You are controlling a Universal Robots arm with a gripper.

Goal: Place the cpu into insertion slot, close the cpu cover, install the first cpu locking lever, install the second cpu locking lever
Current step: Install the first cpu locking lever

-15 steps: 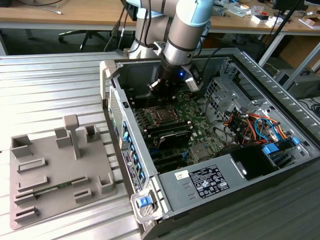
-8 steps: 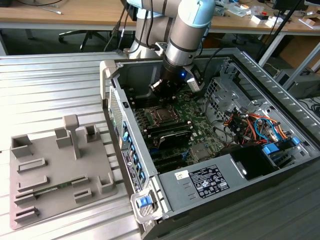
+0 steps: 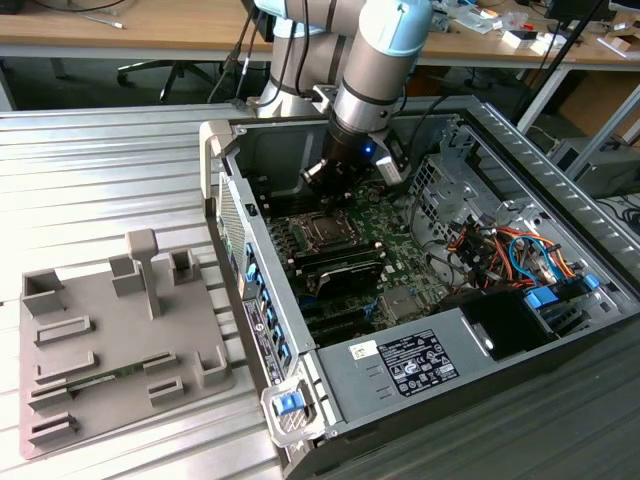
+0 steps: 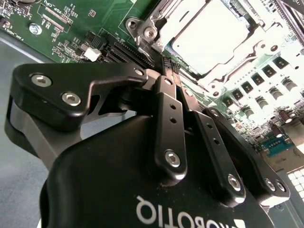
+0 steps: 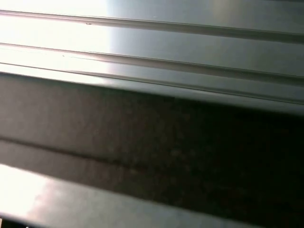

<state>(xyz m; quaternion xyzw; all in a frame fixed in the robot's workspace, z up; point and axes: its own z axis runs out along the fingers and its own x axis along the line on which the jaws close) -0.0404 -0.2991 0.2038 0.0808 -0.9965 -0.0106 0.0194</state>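
The cpu [image 4: 212, 32] lies flat in the insertion slot [image 3: 322, 232], its pale silver top showing. The cpu cover [image 4: 153, 23] lies down around it as a silver frame. My gripper [image 4: 170, 65] is shut, its two black fingers [image 4: 166, 111] pressed together with nothing visible between them. The tips stand right at the socket's edge, beside one corner of the frame. In the exterior view my gripper [image 3: 326, 180] reaches down into the open computer case, just behind the socket. Whether the tips touch a locking lever I cannot tell.
The green motherboard [image 4: 80, 23] surrounds the socket, with black memory slots [image 3: 340, 268] next to it. The case wall [image 3: 228, 190] stands at the exterior view's left and cables [image 3: 500, 250] at its right. A grey fixture tray [image 3: 110, 345] lies outside the case.
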